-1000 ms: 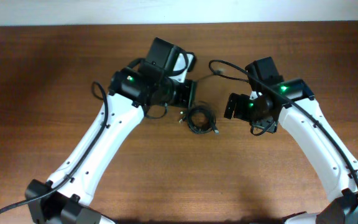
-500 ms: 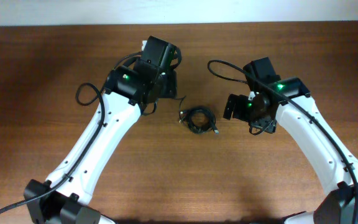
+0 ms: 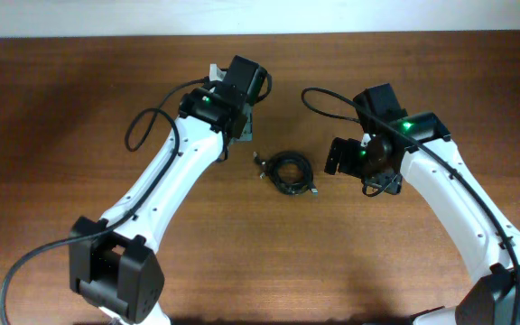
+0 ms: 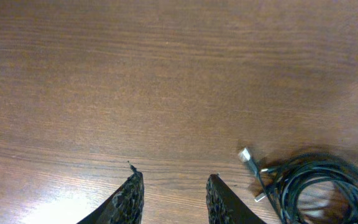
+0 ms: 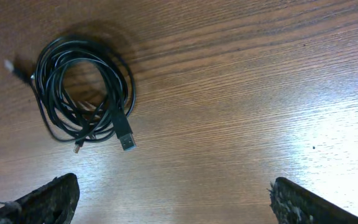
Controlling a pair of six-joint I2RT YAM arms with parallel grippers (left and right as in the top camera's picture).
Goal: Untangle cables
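Finding: the cables (image 3: 292,171) lie as one coiled bundle on the bench (image 3: 61,99), between my two arms and touched by neither.

My left pincer (image 4: 174,198) stands narrowly parted and empty above bare wood. In the overhead view the coil sits at its 4 o'clock.

My right pincer (image 5: 173,200) is spread wide and empty, with the coil at its 9 o'clock overhead.

Recommendation: take a free end, not the coil body. The silver-tipped plug (image 4: 246,155) projects clear at the coil's 10 o'clock, and I judge it the best first grip. The other pincer should pin the loops so the whole coil does not drag.
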